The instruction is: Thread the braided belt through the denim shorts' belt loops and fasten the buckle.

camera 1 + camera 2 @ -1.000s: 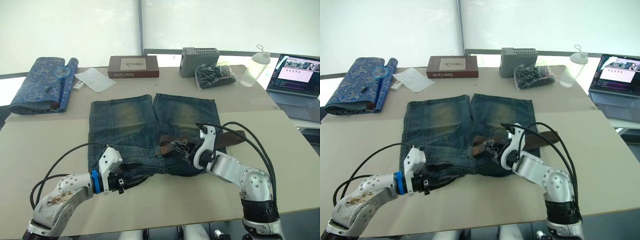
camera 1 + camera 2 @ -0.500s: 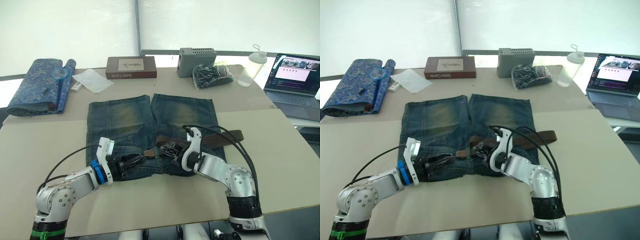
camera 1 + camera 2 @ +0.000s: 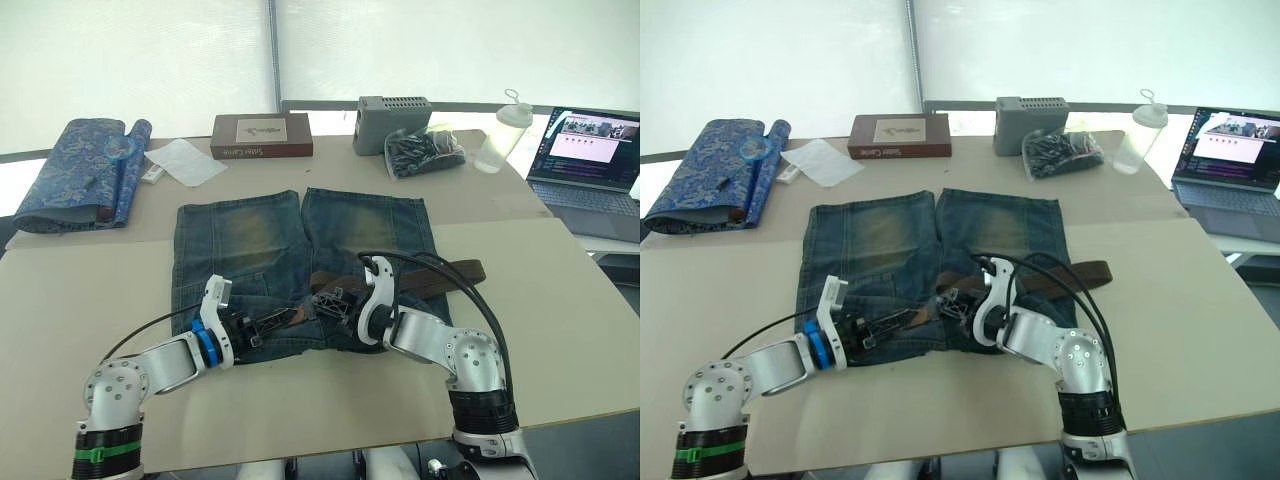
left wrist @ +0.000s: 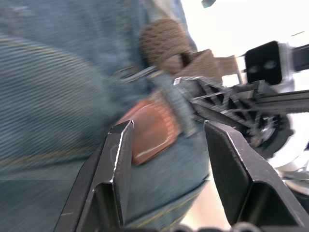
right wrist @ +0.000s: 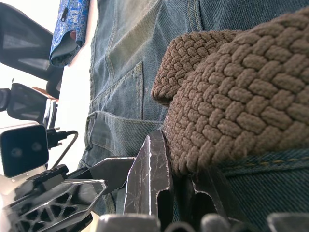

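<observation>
Table: bare cloth all round the work, wide open room at both side edges.
Denim shorts: flat at centre, waistband toward me, legs away.
Braided belt: lies across the waistband, far end trailing past the shorts' right edge.
My right claw: closed on the belt at mid-waistband.
My left claw: fingers part open, on the waistband just beside the belt's brown tip.

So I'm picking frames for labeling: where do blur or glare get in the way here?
Left wrist view: the denim shorts look smeared and soft, and the background beyond the right hand is blown out white. Right wrist view: the braided belt weave is crisp, the corner behind washed out. Head views: bright window backlight, even table light.
</observation>
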You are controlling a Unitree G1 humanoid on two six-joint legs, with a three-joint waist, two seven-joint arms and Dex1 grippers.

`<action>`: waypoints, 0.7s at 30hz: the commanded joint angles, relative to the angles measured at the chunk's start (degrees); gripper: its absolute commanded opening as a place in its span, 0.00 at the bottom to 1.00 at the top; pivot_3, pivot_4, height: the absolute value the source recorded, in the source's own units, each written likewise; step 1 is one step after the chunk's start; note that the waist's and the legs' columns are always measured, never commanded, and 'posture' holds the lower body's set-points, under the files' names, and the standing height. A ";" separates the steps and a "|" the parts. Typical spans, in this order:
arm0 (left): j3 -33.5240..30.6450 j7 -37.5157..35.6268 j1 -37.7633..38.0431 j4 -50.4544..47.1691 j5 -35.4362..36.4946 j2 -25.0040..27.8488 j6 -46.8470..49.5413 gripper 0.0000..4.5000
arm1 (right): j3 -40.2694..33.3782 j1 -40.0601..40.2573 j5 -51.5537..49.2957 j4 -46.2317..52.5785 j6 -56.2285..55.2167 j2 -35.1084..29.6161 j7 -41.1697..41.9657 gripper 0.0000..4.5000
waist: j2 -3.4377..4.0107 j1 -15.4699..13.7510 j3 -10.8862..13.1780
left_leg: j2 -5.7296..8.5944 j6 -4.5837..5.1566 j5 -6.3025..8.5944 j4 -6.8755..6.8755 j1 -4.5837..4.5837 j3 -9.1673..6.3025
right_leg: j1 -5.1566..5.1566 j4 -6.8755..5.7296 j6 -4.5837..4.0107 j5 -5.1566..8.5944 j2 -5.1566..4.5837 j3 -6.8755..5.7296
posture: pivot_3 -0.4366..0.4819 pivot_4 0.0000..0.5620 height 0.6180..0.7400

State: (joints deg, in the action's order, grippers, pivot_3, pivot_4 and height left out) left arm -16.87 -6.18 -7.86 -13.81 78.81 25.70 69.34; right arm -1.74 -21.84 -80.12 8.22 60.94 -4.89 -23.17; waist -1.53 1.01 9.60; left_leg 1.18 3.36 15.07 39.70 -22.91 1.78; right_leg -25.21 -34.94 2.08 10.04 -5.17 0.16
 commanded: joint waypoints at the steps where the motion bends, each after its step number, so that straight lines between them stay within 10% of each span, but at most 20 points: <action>1: -1.03 2.44 0.77 -0.76 5.16 1.03 0.85 0.55 | -2.03 0.15 -3.14 -1.20 -0.54 1.86 -2.05 0.00 | 0.00 -0.02 0.00 | 0.00 0.00 0.00 0.00 0.01 0.00 | 0.01 0.00 0.00 0.00 -0.01 0.00 | 0.48 0.27 1.00; 21: 3.23 13.67 -1.54 3.34 14.84 -5.32 -7.32 0.55 | -1.98 -0.48 -6.07 -1.14 0.68 2.53 -2.89 0.00 | -0.01 -0.07 0.00 | 0.01 -0.04 -0.01 -0.04 -0.02 0.00 | -0.02 0.02 -0.04 0.01 -0.07 0.00 | 0.48 0.27 1.00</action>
State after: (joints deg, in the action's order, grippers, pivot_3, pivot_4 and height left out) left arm -13.99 7.19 -8.56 -10.29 92.27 20.89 63.21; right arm -4.26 -21.83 -84.63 6.07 61.01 -2.46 -26.54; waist -1.54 0.94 9.60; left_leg 1.20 3.32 15.06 39.67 -22.93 1.78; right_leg -25.22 -34.92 2.04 10.05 -5.25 0.16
